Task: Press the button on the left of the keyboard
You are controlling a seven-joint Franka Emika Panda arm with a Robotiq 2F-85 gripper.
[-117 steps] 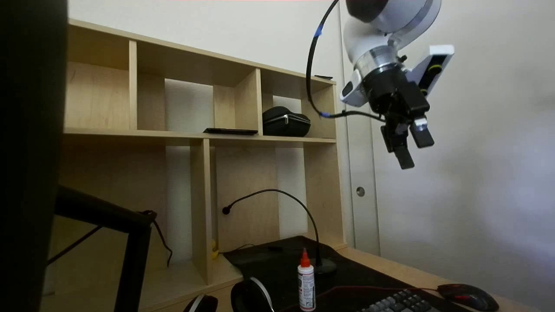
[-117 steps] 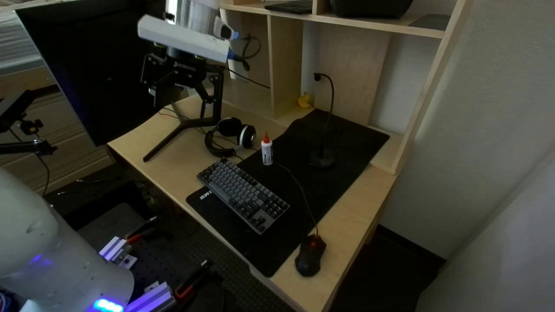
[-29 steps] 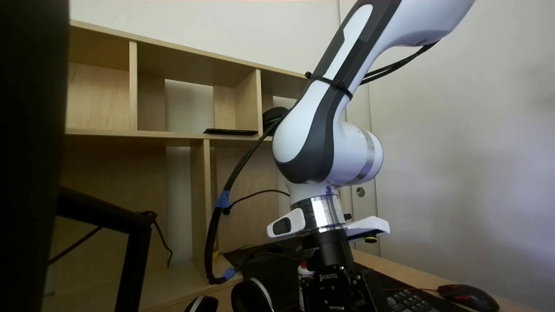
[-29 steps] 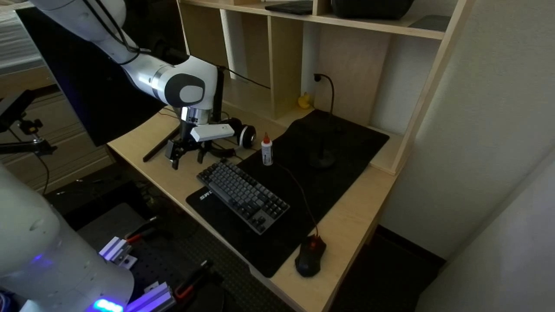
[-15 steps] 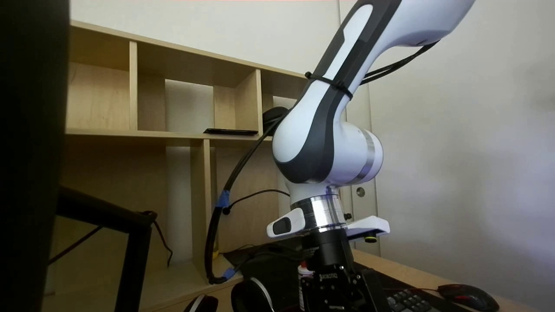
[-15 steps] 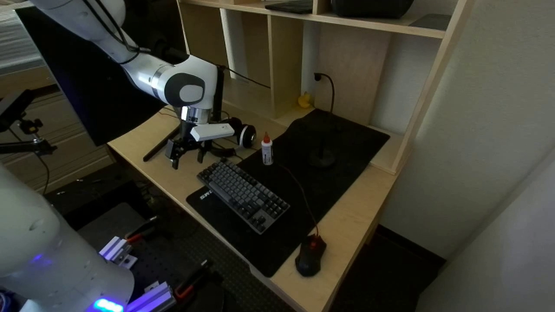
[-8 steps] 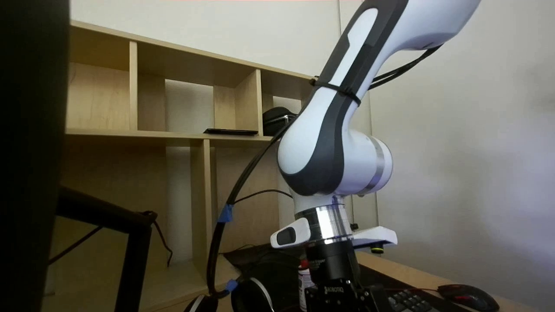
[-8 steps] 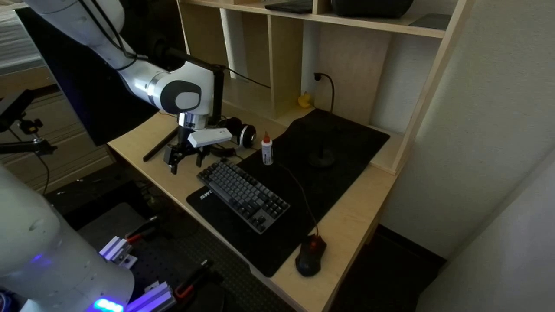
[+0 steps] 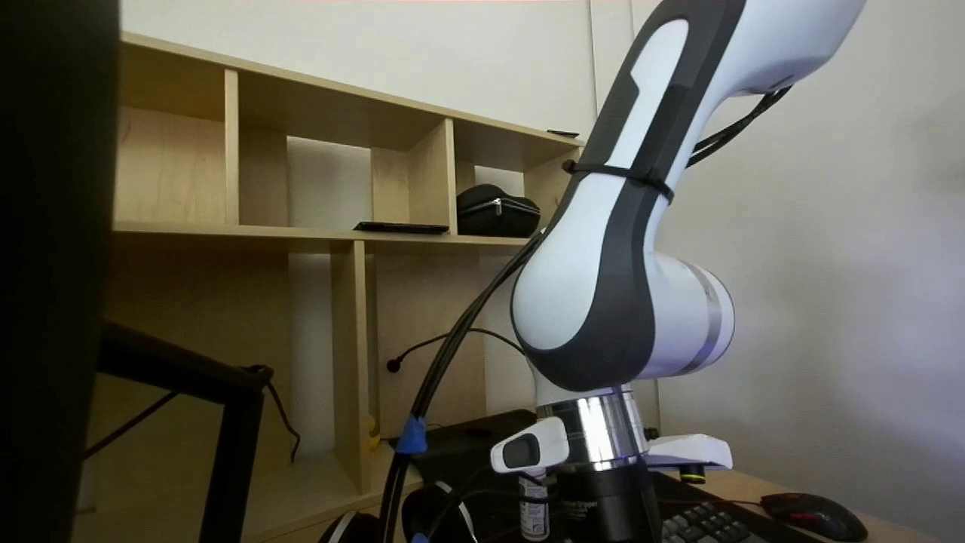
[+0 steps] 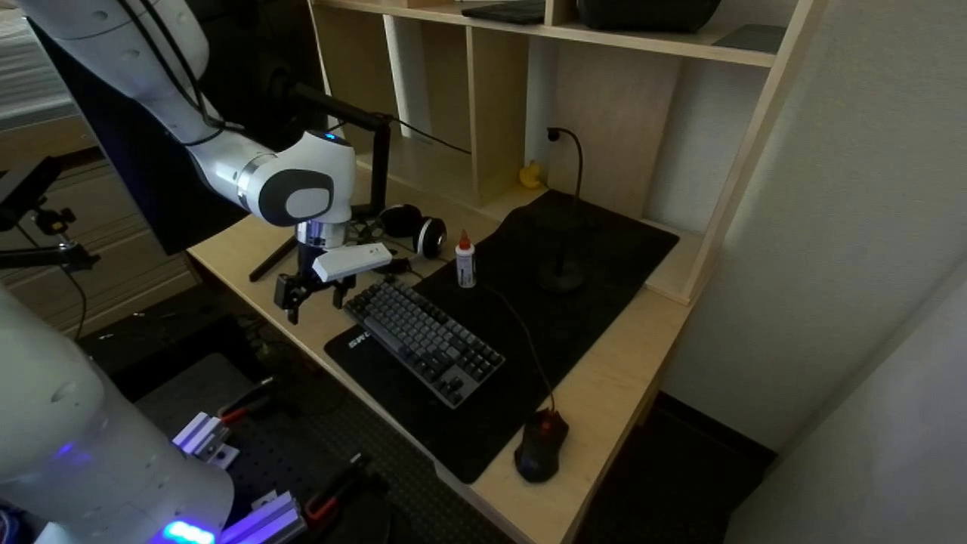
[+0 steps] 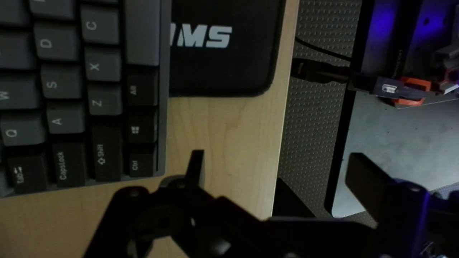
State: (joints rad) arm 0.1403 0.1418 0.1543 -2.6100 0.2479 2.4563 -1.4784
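One claw (image 11: 277,157), fingers wide apart, holding nothing; the keyboard (image 11: 104,100) lies just beside it, left end nearest, long axis leading away.

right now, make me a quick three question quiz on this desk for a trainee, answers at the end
1. Which thing stands upright on the black mat: (a) the bottle, (b) the mouse, (c) the headphones?
2. True or false: the jaws are shut.
3. In the wrist view, what is printed on the key at the corner of the keyboard nearest the jaws?

Key:
1. a
2. False; in the wrist view they stand wide apart.
3. Ctrl
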